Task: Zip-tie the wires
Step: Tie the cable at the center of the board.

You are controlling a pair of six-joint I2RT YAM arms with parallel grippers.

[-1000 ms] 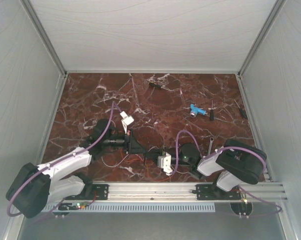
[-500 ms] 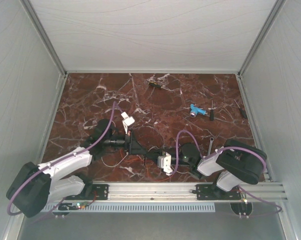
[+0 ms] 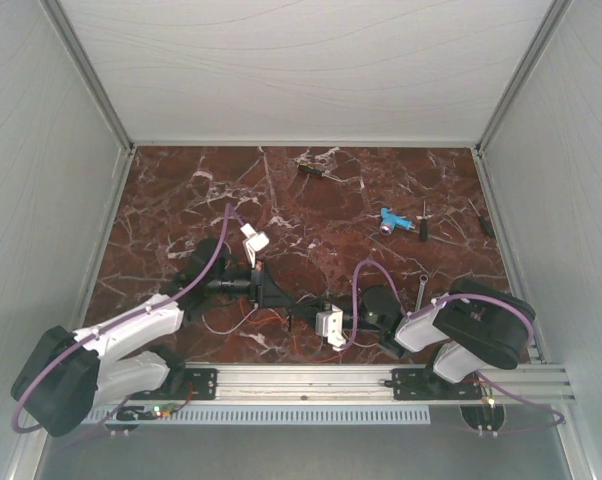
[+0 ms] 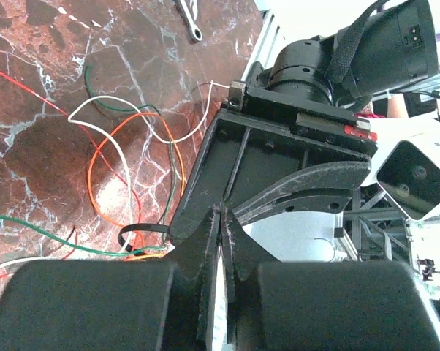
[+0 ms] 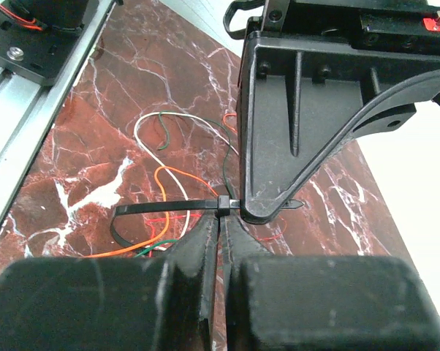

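The wires (image 5: pixel 165 183) are thin orange, white, red and green strands lying loose on the marble; they also show in the left wrist view (image 4: pixel 103 157) and the top view (image 3: pixel 231 322). A black zip tie (image 5: pixel 169 208) loops around some of them, and its loop shows in the left wrist view (image 4: pixel 136 229). My right gripper (image 5: pixel 221 219) is shut on the zip tie at its head. My left gripper (image 4: pixel 221 219) is shut on the tie's tail, whose pointed tip (image 5: pixel 297 205) pokes out past it. The two grippers meet tip to tip near the front middle of the table (image 3: pixel 289 302).
A wrench (image 3: pixel 422 288) lies just behind the right arm. A blue tool (image 3: pixel 391 221) and a small screwdriver (image 3: pixel 424 222) lie at the right, another screwdriver (image 3: pixel 311 170) at the back, one more (image 3: pixel 481 218) by the right wall. The aluminium rail (image 3: pixel 311 380) runs along the front.
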